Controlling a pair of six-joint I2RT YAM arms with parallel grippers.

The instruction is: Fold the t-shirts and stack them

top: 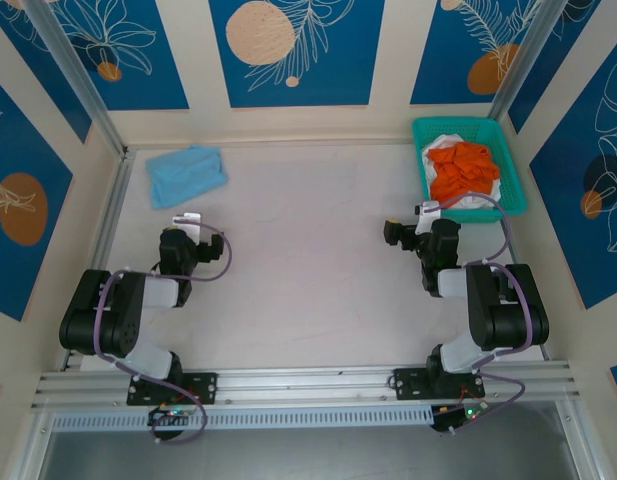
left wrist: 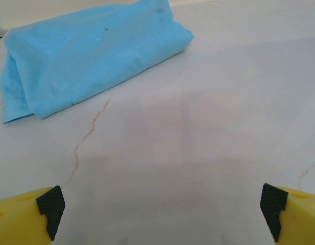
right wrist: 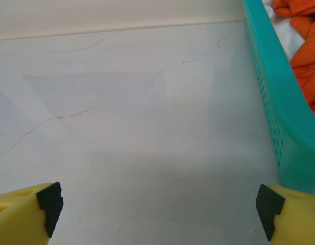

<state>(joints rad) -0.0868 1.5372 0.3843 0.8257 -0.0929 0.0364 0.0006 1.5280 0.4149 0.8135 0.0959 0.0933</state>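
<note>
A folded light blue t-shirt (top: 186, 175) lies at the table's far left; in the left wrist view this light blue shirt (left wrist: 91, 53) sits ahead and to the left. A crumpled orange t-shirt (top: 464, 170) rests on a white t-shirt (top: 485, 200) inside the teal basket (top: 516, 180) at the far right. My left gripper (top: 188, 221) hovers just short of the blue shirt, open, its fingertips (left wrist: 51, 206) wide apart over bare table. Beside the basket my right gripper (top: 425, 213) is open too, with nothing between its fingertips (right wrist: 50, 204).
The teal basket wall (right wrist: 272, 92) runs along the right of the right wrist view, orange cloth (right wrist: 305, 56) and white cloth (right wrist: 287, 33) showing over it. Pale marbled tabletop (top: 308, 260) spreads between the arms. Cream walls and metal posts enclose the table.
</note>
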